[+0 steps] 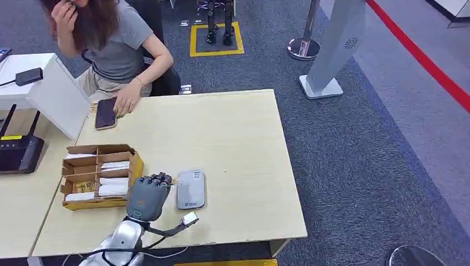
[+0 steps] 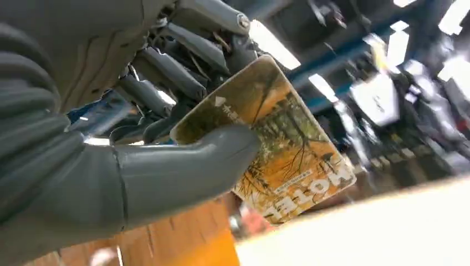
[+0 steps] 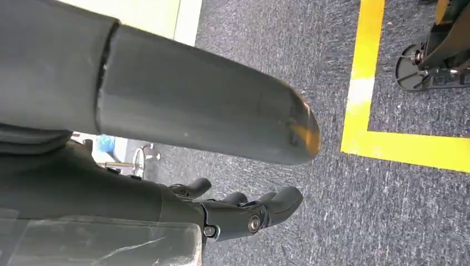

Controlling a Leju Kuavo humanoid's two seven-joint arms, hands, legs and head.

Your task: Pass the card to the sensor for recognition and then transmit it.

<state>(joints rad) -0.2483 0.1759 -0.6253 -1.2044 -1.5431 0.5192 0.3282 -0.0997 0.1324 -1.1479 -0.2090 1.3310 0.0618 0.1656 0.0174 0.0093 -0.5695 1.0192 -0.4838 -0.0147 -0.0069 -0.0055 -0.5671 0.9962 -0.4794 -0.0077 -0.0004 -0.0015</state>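
We see the card [image 2: 277, 141] pinched in our left robot hand [image 1: 148, 194], between the thick thumb [image 2: 183, 172] on its printed face and the dark fingers [image 2: 166, 72] behind it. It is a thin hotel card with a yellow forest picture, and most of it sticks out free past the thumb. We judge it light, stiff and rather slippery, so a hold on one short end, flat between thumb and fingers, seems best, leaving the face free for reading. The left robot hand hovers over the bench [image 1: 244, 144], just beside the grey sensor [image 1: 191, 189] and next to the cardboard box [image 1: 100, 176] of white cards. Our right robot hand [image 3: 244, 213] hangs over the carpet, holding nothing, fingers loosely apart. A person [image 1: 113, 47] sits at the far side, one hand by a phone [image 1: 105, 113].
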